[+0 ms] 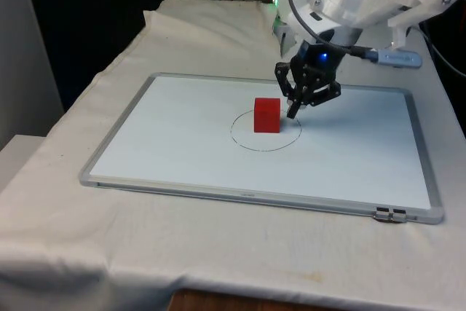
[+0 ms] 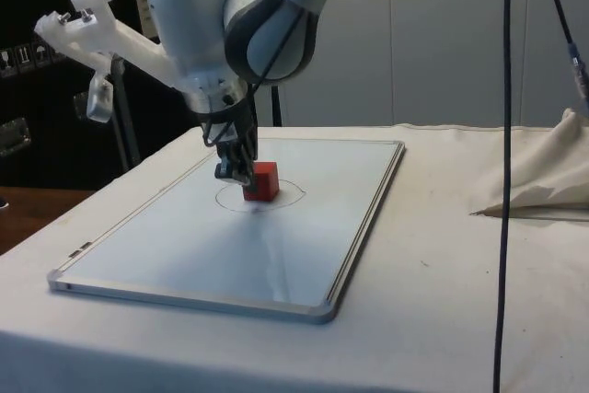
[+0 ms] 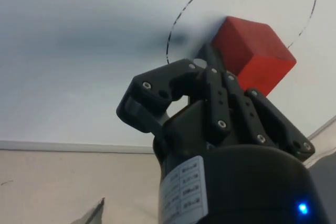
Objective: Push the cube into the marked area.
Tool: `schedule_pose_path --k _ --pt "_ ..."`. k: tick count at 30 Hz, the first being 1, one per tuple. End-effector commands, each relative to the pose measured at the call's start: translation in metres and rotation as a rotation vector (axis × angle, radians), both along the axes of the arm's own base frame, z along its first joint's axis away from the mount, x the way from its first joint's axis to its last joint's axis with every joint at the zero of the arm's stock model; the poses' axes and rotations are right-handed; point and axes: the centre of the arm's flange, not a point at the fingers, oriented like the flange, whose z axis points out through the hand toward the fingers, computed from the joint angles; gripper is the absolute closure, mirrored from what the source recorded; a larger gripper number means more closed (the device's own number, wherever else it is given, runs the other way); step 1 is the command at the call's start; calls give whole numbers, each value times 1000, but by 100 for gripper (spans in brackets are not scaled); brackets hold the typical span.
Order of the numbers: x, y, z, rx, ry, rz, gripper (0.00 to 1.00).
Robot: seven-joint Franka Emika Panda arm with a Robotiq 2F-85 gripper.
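Lying flat on the cloth-covered table (image 1: 109, 253) is a whiteboard (image 1: 182, 151) with a silver metal frame, and on its white surface a thin black circle (image 1: 244, 142) is drawn near the middle. A red cube (image 1: 266, 115) sits inside that circle, close to its far edge in the front view. In the side view the cube (image 2: 262, 181) likewise rests within the drawn ring (image 2: 285, 201), flat on the board (image 2: 276, 255).

Around the board the table holds little else: a crumpled fold of white cloth (image 2: 543, 177) lies off to one side in the side view, and a dark cable (image 2: 505, 181) hangs down in front of that camera. Nothing stands between the cube and the rest of the circle.

The black hand (image 1: 293, 111) reaches down at a tilt on the cube's side toward the front view's right, its tip low over the board and right at the cube. In the wrist view the hand (image 3: 207, 59) has its fingers pressed together, clenched on nothing, and the joined tip is beside the cube's (image 3: 252, 53) left side. The side view shows the hand (image 2: 235, 172) just beside the cube.
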Motion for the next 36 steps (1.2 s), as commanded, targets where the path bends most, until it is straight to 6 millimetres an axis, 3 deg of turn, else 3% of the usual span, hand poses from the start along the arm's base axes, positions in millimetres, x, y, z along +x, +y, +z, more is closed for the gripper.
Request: schedule_pose_path --k 1,36 --pt "-3 2 2 19 -2 -10 100" --pt "6 14 21 146 -43 -123 100"
